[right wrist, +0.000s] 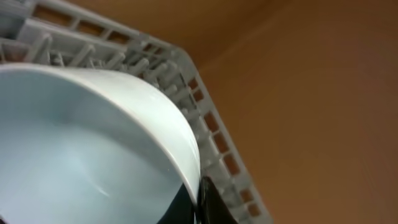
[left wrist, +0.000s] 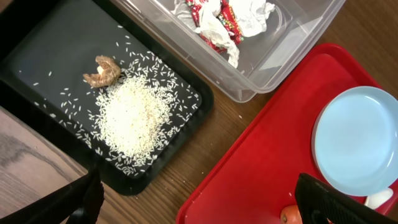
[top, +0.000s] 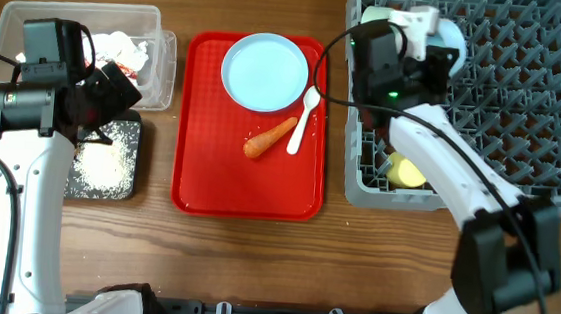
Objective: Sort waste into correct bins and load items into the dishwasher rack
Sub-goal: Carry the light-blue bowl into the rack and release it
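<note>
Far left, the clear tub (top: 11, 15) holds the crumpled paper with the red-printed wrapper (left wrist: 217, 18). The left wrist cam gets in close on that print, but it's too scrunched up to read. The same cam picks out the small brown food scrap (left wrist: 102, 70) sitting at the edge of the rice pile (left wrist: 134, 118) in the black tray (left wrist: 50, 50); overhead, the arm covers part of that tray. The left gripper (left wrist: 199, 199) hangs by the tray's corner, fingers wide apart, nothing in them.

In the middle is the red serving tray (top: 199, 171) with the light-blue plate (top: 265, 71), the white spoon (top: 304, 119) and the carrot (top: 269, 138).

On the right, the right wrist cam shows the right gripper (right wrist: 199, 202) pinched on the rim of a light-blue bowl (right wrist: 81, 155) at a corner of the dishwasher rack (right wrist: 205, 118). Can't tell if the bowl is resting on the pegs. Overhead adds the yellow cup (top: 407, 173) lying inside the rack.
</note>
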